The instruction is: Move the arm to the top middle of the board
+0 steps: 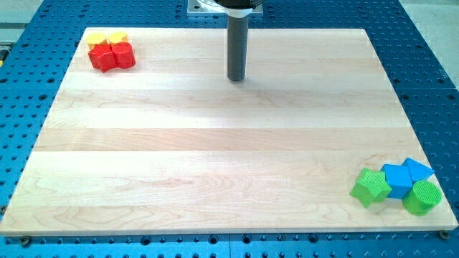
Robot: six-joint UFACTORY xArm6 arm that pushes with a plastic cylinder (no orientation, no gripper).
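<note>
The arm's rod [237,43] comes down from a mount at the view's top edge and stands upright, and we record my tip [237,78] resting on the board [215,158] near its top edge, close to the middle of its width. We find no claw on this rod: it is a plain dark cylinder with a blunt end, so nothing on it stands apart, together or clamped, and it holds nothing. My tip touches no block. Well apart from my tip, toward the view's left and slightly above it, lies a tight cluster in the board's top left corner: two yellow blocks [107,37] whose shapes we cannot make out, and just below them a red star-like block [103,57] touching a red cylinder [125,54]. Far from my tip, toward the view's bottom right, sits a second cluster in the board's bottom right corner: a green star-like block [371,187], a blue cube [396,179] beside it, a second blue block [417,170] of angular shape behind that, and a green cylinder [422,198] at the near right. The board is pale wood in lengthwise strips, lying flat on a blue perforated table [423,64] with regular rows of holes; a strip of grey rail [18,29] shows at the view's top left.
</note>
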